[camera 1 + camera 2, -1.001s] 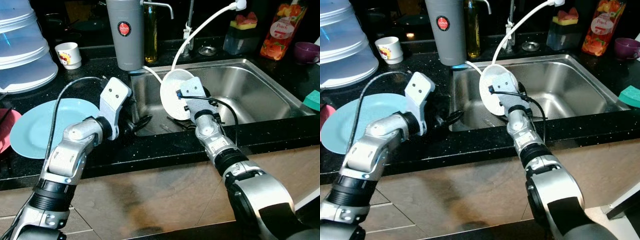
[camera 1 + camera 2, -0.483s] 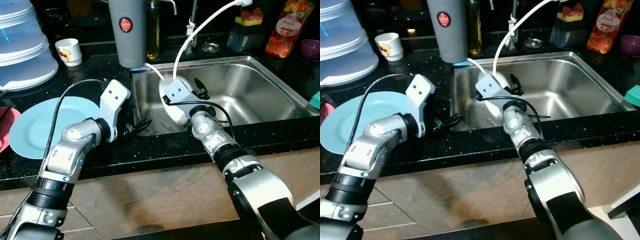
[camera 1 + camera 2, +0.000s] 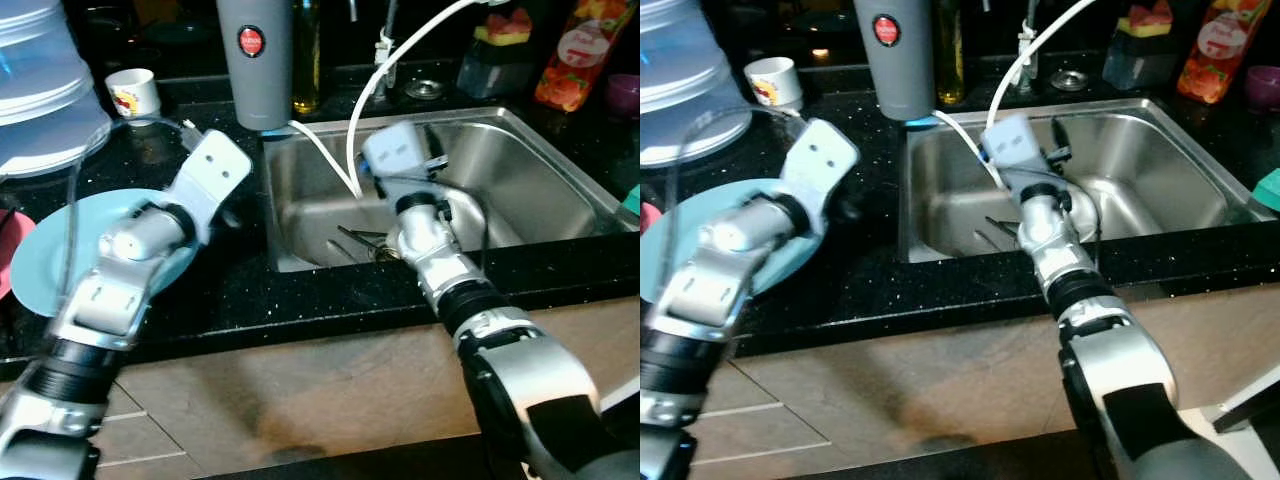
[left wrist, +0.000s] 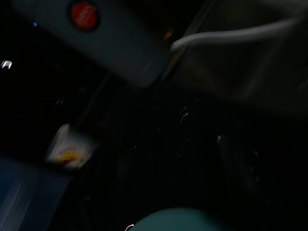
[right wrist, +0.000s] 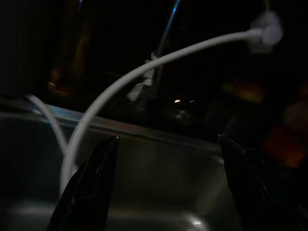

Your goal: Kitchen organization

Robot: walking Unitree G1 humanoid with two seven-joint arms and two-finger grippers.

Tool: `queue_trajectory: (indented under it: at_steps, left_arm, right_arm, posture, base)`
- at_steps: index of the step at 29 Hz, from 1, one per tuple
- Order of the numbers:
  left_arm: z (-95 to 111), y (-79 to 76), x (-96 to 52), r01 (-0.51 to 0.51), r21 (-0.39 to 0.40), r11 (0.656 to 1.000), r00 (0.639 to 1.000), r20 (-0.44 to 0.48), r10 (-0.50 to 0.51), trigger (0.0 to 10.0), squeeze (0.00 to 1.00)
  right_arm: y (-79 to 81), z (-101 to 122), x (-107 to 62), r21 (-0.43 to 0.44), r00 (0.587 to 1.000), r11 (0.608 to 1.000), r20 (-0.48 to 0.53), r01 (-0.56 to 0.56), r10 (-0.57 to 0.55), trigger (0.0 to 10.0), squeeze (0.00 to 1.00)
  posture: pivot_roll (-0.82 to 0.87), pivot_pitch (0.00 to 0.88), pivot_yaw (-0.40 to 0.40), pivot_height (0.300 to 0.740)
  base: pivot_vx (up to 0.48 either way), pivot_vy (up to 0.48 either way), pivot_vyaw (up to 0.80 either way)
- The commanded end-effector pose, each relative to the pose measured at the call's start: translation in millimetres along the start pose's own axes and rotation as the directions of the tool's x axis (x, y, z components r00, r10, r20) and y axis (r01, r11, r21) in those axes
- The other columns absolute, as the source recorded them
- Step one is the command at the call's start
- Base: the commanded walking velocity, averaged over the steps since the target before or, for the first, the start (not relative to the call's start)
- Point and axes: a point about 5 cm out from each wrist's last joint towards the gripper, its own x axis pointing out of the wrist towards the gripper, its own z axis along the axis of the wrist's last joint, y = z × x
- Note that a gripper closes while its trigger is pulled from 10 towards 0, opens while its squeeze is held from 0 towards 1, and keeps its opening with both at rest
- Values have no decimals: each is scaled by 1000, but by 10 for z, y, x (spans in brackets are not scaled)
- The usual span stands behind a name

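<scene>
Gone from the right tool [image 5: 166,185] is the white plate it held over the sink [image 3: 500,140] a second ago; its black fingers [image 5: 89,185] now stand wide apart and empty, so that plate seems released into the basin. Meanwhile the left arm has swung over the blue plate [image 3: 45,255] on the worktop [image 3: 250,290]; whether its tool grips, I cannot tell. Cutlery [image 3: 360,240] and a white hose [image 3: 400,55] crowd the sink; a grey jug [image 3: 255,60] stands at its back-left corner.

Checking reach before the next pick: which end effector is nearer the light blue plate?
Left. The left end effector hangs by the light blue plate's sink-side edge; the right end effector, fingers apart, is over the sink.
</scene>
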Motion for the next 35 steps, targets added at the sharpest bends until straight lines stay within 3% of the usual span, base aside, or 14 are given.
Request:
queue_trajectory:
  at_steps: [1,3,8,9,11,13,15,16,19,22,27,30,32,35]
  left_arm:
    - [-36,-86,-61,32,17,999,998,-57,-31,10000,0]
    - [8,-119,-173,50,28,998,996,-69,-48,10000,0]
    - [48,-100,-282,31,82,996,998,-59,-26,10000,0]
    - [56,-63,-352,-15,22,1000,999,-32,16,10000,0]
    - [54,-48,-373,-42,-3,999,999,-25,42,10000,0]
    - [12,-38,-392,-104,-81,991,993,-57,99,10000,0]
    - [-66,-64,-408,-172,-223,959,979,-145,142,10000,0]
    - [-66,-64,-408,-172,-223,959,979,-145,142,10000,0]
    - [-120,-171,-412,-225,-444,867,962,-241,126,10000,0]
    - [-149,-258,-401,-215,-525,824,962,-260,85,10000,0]
    - [-181,-312,-390,-177,-495,851,962,-270,43,10000,0]
    - [-254,-387,-434,-131,-459,879,936,-349,-42,10000,0]
    - [-350,-404,-496,-91,-333,938,899,-432,-66,10000,0]
    - [-404,-389,-527,-73,-270,960,882,-466,-64,10000,0]
  right_arm:
    - [48,-43,-63,76,1000,997,-4,-30,31,10000,0]
    - [38,-73,-112,111,999,993,1,-39,39,10000,0]
    - [26,-84,-155,119,999,992,17,-42,40,10000,0]
    - [9,-89,-175,127,999,991,29,-48,45,10000,0]
    - [1,-90,-181,133,998,990,33,-52,48,10000,0]
    - [-22,-88,-187,147,998,987,39,-61,56,10000,0]
    - [-32,-81,-192,153,997,985,45,-76,70,10000,0]
    - [-32,-81,-192,153,997,985,45,-76,70,10000,0]
    - [-36,-49,-192,155,995,984,59,-93,85,10000,0]
    - [-40,-21,-183,152,993,983,70,-100,90,10000,0]
    - [-51,5,-166,155,993,983,78,-102,91,10000,0]
    - [-52,-1,-165,187,994,977,64,-101,90,10000,0]
    - [-66,-19,-167,223,995,970,45,-93,85,10000,0]
    - [-70,-24,-169,232,996,968,38,-91,85,10000,0]
  posture:
    - [106,119,33,740]
    - [106,119,33,740]
    - [107,115,37,740]
    - [112,113,37,740]
    - [113,113,36,740]
    - [116,113,35,740]
    - [112,110,38,740]
    - [112,110,38,740]
    - [109,111,38,740]
    - [109,113,38,740]
    - [108,116,43,740]
    - [108,117,48,740]
    - [107,118,47,740]
    - [109,121,49,740]
  base:
    - [0,0,0]
    - [0,0,0]
    - [0,0,0]
    - [0,0,0]
    - [0,0,0]
    - [0,0,0]
    - [0,0,0]
    - [0,0,0]
    - [0,0,0]
    - [0,0,0]
    - [0,0,0]
    - [0,0,0]
    - [0,0,0]
    - [0,0,0]
